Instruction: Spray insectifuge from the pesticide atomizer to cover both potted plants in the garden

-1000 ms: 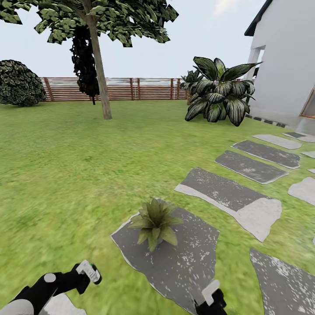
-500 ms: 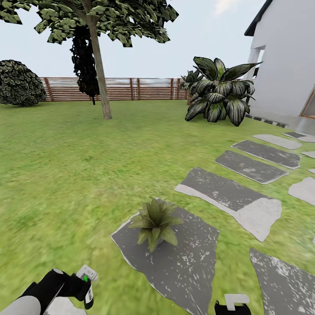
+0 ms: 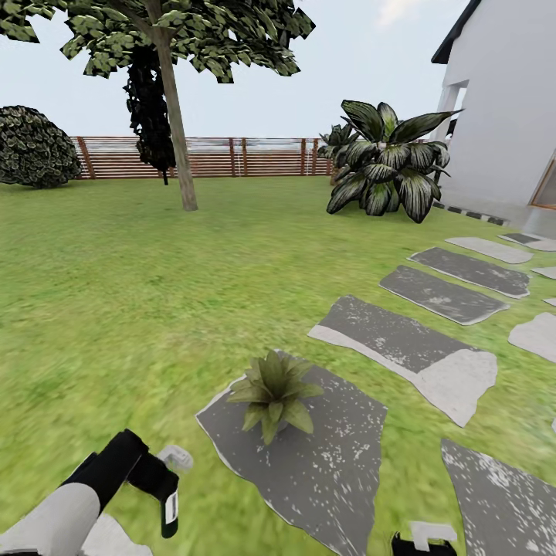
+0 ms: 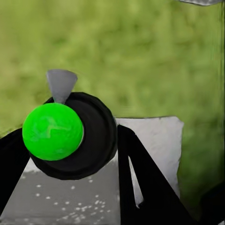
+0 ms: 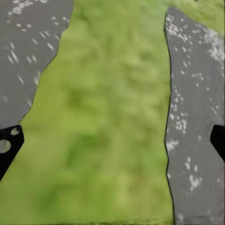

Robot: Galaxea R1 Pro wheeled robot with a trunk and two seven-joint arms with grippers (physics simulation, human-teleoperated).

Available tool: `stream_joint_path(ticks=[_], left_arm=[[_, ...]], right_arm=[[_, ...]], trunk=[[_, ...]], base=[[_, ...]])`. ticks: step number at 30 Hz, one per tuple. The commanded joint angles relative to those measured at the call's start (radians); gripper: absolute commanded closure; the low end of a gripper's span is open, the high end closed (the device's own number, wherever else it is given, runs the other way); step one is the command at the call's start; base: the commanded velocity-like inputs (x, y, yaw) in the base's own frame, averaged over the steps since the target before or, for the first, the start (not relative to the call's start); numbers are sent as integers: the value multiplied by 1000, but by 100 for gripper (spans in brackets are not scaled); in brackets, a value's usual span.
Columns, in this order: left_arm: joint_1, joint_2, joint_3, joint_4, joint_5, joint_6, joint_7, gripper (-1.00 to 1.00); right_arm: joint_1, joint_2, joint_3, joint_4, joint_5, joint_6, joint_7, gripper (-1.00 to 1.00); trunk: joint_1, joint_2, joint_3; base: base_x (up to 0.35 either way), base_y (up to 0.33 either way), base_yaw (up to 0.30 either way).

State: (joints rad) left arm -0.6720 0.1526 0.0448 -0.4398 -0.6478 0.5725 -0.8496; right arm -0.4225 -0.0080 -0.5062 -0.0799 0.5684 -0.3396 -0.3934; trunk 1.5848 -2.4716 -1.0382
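Grasping the pesticide atomizer [image 4: 70, 136], the left gripper [image 3: 164, 488] sits at the near left edge of the head view, low over the lawn [image 3: 116, 309]. In the left wrist view its black fingers [image 4: 140, 187] press on either side of the bottle's dark round body, which carries a bright green ball and a small grey cone, so the jaws are clenched on it. Grass and the corner of a grey slab lie below.

The right gripper [image 3: 423, 540] is at the near bottom edge, right of centre. In the right wrist view its dark fingertips [image 5: 9, 145] stand at opposite borders, far apart, with a strip of grass and two grey stones between them, so the jaws are released and hold nothing.

Just ahead of both arms, one potted plant [image 3: 272, 390], a low rosette of pointed green leaves, stands on the left part of a large grey stepping stone [image 3: 332, 455]. It is well apart from both grippers.

Further stepping stones [image 3: 409, 347] run in a line away to the right, toward a white house wall [image 3: 502, 116]. A big dark-leaved shrub [image 3: 386, 166] grows near that wall.

A tree trunk [image 3: 176, 116] rises from the grass at left of centre. Behind it a brown slatted fence [image 3: 232, 157] closes the garden, with a rounded bush [image 3: 31, 147] at its left end.
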Motion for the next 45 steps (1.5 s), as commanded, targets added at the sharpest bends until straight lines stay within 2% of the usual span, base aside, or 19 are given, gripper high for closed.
stream_joint_path(ticks=[1,3,5,7,9,10,13,15,23,34,39,44,45], left_arm=[[-4,-2,-9,-20,-7,44,-18,100],[-8,-6,-26,-74,-8,106,-35,100],[-12,-9,-32,-123,-8,129,-59,100],[-29,-9,-39,-150,-16,149,-108,100],[-51,-5,-83,-159,-49,181,-175,100],[-64,-4,-125,-162,-82,210,-228,100],[-71,-9,-177,-164,-139,234,-282,100],[-72,-18,-193,-164,-163,240,-294,100],[-62,-24,-198,-163,-172,242,-296,100],[-67,-19,-202,-162,-173,245,-290,100],[-63,-23,-205,-161,-174,245,-291,100],[-62,-25,-203,-156,-173,244,-293,100],[-61,-27,-212,-154,-173,244,-293,100]], right_arm=[[-1,-4,-38,2,10,-4,-3,-100],[-1,-8,-117,2,12,-3,0,-100],[-1,-10,-151,3,15,-4,2,-100],[-1,-10,-162,3,17,-4,3,-100],[-1,-10,-165,3,18,-4,4,-100],[-1,-10,-167,4,18,-4,4,-100],[-1,-9,-167,3,20,-4,4,-100],[-1,-10,-167,3,20,-4,4,-100],[-1,-6,-167,3,20,-5,4,-100],[-1,-6,-167,3,18,-4,3,-100],[-1,-9,-167,3,19,-4,4,-100],[-1,-12,-167,3,19,-4,4,-100],[-1,-12,-167,3,19,-4,4,-100]], trunk=[[0,0,-1],[0,0,-1],[0,0,-1],[0,0,-1],[0,0,-1],[0,0,-1],[0,0,-1],[0,0,-1],[0,0,-1],[0,0,-1],[0,0,-1],[0,0,-1],[0,0,-1]], base=[[0,0,0],[0,0,0],[0,0,0],[0,0,0],[0,0,0],[0,0,0],[0,0,0],[70,0,0],[305,32,-21],[217,265,-253],[302,56,-23],[67,3,-1],[4,0,0]])
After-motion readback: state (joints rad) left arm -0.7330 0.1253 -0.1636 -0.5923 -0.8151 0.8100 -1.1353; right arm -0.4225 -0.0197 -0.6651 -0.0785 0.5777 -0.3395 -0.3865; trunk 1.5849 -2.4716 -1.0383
